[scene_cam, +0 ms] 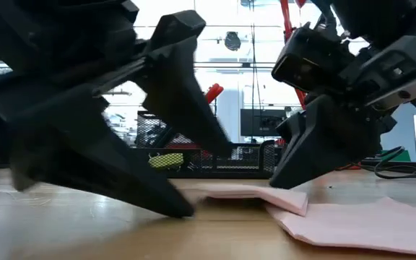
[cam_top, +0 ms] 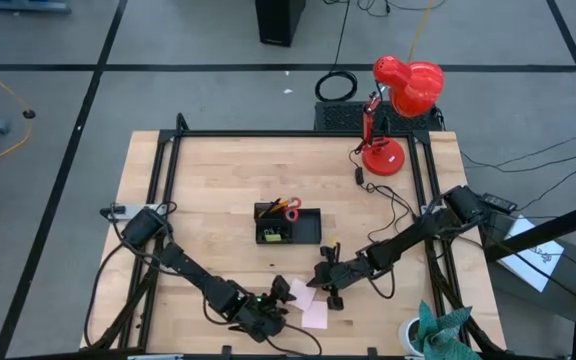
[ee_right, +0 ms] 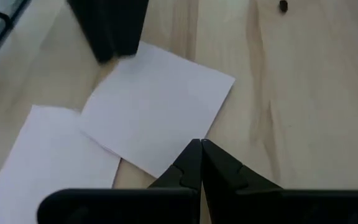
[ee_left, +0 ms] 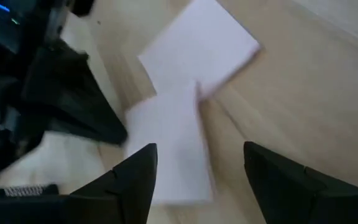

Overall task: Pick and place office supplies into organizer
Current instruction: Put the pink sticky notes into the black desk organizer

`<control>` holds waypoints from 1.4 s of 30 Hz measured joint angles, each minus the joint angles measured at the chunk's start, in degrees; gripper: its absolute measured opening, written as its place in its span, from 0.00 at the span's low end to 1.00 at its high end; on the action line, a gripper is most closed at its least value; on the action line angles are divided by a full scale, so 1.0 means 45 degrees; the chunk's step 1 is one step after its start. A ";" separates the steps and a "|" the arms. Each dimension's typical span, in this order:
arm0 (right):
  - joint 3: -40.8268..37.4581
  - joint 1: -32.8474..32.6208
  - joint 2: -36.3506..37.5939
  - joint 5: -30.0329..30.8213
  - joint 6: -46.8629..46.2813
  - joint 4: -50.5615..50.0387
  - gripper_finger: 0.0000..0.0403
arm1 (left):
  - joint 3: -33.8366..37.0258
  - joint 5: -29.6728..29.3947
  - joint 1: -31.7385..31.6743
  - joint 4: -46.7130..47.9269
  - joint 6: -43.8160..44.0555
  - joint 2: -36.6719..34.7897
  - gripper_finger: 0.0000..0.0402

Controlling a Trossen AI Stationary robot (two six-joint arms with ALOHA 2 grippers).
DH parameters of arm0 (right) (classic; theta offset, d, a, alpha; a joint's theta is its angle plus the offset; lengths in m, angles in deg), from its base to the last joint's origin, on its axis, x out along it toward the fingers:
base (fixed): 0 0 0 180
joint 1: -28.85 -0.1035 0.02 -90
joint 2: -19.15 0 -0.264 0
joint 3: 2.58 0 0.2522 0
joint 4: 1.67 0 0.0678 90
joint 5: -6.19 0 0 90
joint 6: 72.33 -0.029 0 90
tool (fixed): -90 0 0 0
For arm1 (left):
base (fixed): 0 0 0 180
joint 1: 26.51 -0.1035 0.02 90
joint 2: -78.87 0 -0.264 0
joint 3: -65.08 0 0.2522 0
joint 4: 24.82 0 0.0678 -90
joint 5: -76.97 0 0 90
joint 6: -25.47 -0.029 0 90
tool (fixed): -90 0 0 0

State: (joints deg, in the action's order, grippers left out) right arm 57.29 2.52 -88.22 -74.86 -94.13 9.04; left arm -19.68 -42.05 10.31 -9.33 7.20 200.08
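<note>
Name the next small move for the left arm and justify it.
Probably lower the open left end effector and close on the nearer pale pink paper sticky note: it lies partly on the other note, between the fingers, ungripped. The right end effector is shut beside it.

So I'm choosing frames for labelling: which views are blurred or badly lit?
Low view: bright windows backlight it, so both arms are near silhouettes, and the close left pincer is soft. Left wrist view: smeared, the pink sticky notes have fuzzy edges. Right wrist view: evenly lit, crisp wood grain. High view: even light, no glare.
</note>
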 joint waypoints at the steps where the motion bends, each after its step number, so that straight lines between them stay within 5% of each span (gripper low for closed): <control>1: 0.0014 0.0003 -0.0125 -0.0029 -0.0047 0.0109 0.00 | -0.0020 -0.0084 -0.0009 -0.0074 -0.0109 0.0143 0.62; 13: 0.0024 0.0209 -0.0676 -0.0958 -0.0277 0.0937 0.00 | -0.0006 -0.0900 -0.0090 -0.0085 -0.0147 0.0574 0.57; 25: 0.0007 0.0204 -0.0695 -0.0998 -0.0023 0.0962 0.00 | 0.0034 -0.0806 -0.0165 -0.0119 -0.0256 0.0569 0.03; 34: -0.0022 0.0171 -0.0417 -0.0855 0.0990 0.1023 0.02 | 0.0053 -0.1856 -0.0067 0.0027 -0.0623 0.0326 0.01; 42: -0.0034 -0.0214 0.1292 0.2120 0.2043 -0.0180 0.09 | 0.0179 -0.3809 0.0026 0.1768 0.0031 -0.1076 0.01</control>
State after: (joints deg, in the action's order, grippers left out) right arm 57.14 1.56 -82.41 -65.32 -84.94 8.23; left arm -18.88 -59.19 10.42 -1.37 7.34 195.24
